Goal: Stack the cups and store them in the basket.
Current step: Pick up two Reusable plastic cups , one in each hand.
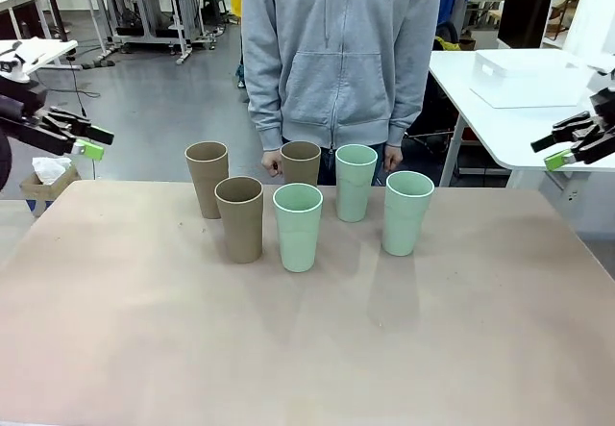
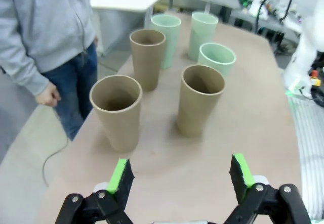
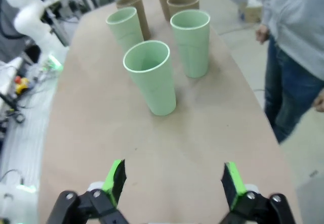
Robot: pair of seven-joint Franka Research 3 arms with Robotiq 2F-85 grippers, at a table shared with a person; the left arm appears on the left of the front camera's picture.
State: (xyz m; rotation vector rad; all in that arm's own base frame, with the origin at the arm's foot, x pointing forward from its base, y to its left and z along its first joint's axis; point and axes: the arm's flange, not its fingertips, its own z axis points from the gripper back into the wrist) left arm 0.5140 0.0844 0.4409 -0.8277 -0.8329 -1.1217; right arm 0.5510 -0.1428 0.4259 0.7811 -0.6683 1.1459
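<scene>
Six cups stand upright and mouth-up on the brown table (image 1: 307,349), grouped toward its far edge, each separate and none nested in another. In the front view the tan ones take the left of the group: the far-left tan cup (image 1: 208,178), the near tan cup (image 1: 239,218) just in front of it and to its right, and the far-middle tan cup (image 1: 301,162) close to the far edge. The near mint cup (image 1: 298,226) stands just beside the near tan cup, the far mint cup (image 1: 356,182) is behind it to the right, and the right mint cup (image 1: 407,212) ends the group. The basket (image 1: 527,80) sits on a white side table (image 1: 471,118) off to the far right, well apart from the cups. A person in a grey hooded sweatshirt (image 1: 336,51) stands at the far side, one hand (image 1: 272,163) hanging near the far-middle tan cup. The left gripper (image 1: 96,143) hovers off the table's left edge and the right gripper (image 1: 548,152) off its right edge, both clear of the cups. In each wrist view the green pads are spread wide with nothing between them: the left gripper (image 2: 181,171) faces the tan cups, the right gripper (image 3: 174,176) the mint ones.
</scene>
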